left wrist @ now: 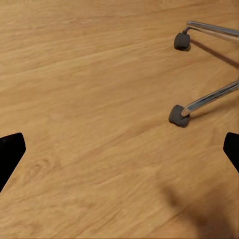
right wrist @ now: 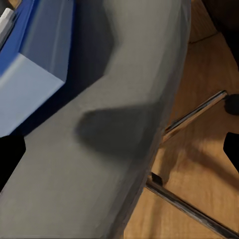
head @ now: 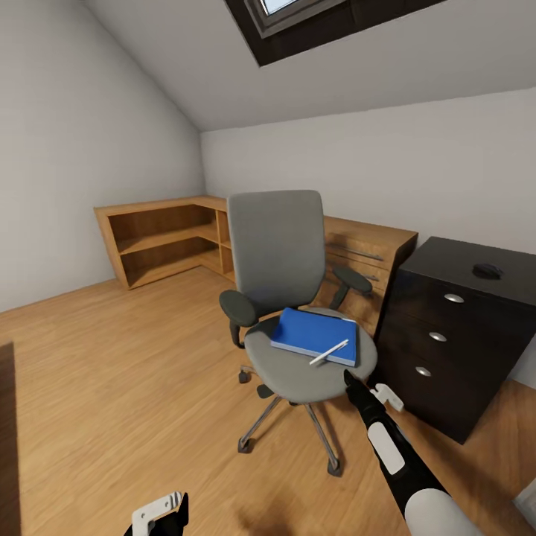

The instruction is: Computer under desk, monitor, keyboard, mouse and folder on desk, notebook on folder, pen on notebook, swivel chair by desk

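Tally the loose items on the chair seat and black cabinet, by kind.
Blue folder/notebook stack, on chair: 1 (can't separate the two)
Pen, on the stack: 1
Mouse, on cabinet: 1
Total: 3
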